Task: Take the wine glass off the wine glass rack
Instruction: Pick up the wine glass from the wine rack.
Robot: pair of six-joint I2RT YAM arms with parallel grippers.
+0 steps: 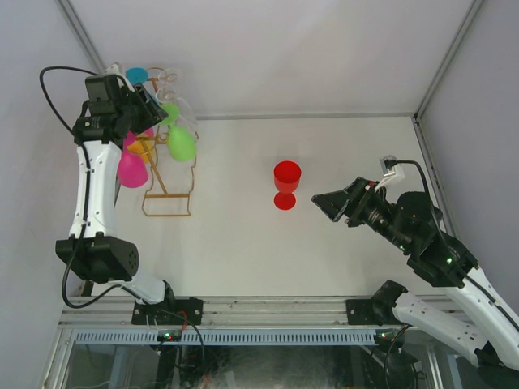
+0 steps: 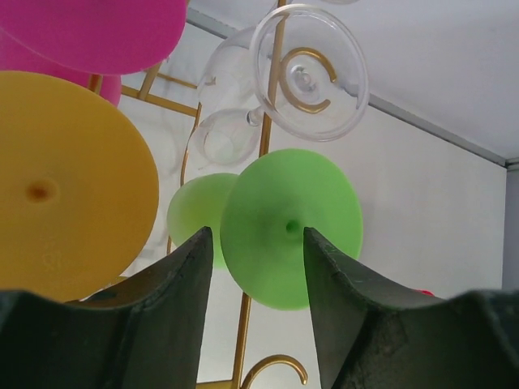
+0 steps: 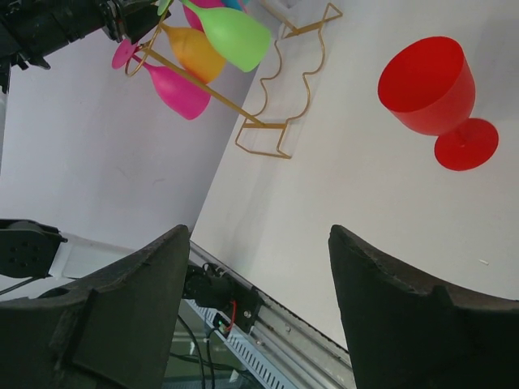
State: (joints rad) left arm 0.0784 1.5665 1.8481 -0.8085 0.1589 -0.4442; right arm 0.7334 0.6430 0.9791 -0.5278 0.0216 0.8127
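The gold wire wine glass rack [image 1: 168, 214] stands at the table's far left with several wine glasses hanging from it: green [image 1: 180, 142], pink [image 1: 131, 168], orange [image 1: 142, 148], blue [image 1: 136, 75] and clear [image 1: 174, 89]. My left gripper [image 1: 158, 109] is raised beside the rack's upper hooks. In the left wrist view its jaws [image 2: 258, 235] stand open, apart from the green glass's round foot [image 2: 276, 203], which shows just beyond them. The rack's spine [image 2: 242, 327] runs behind. My right gripper [image 1: 324, 201] hangs open and empty over the table, to the right of a red glass [image 1: 286, 182].
The red glass [image 3: 430, 85] stands upright mid-table, off the rack. The orange foot [image 2: 57, 194] and pink foot [image 2: 97, 32] crowd the left of my left fingers, and the clear glass [image 2: 308, 73] hangs above. White walls close the left, right and back sides.
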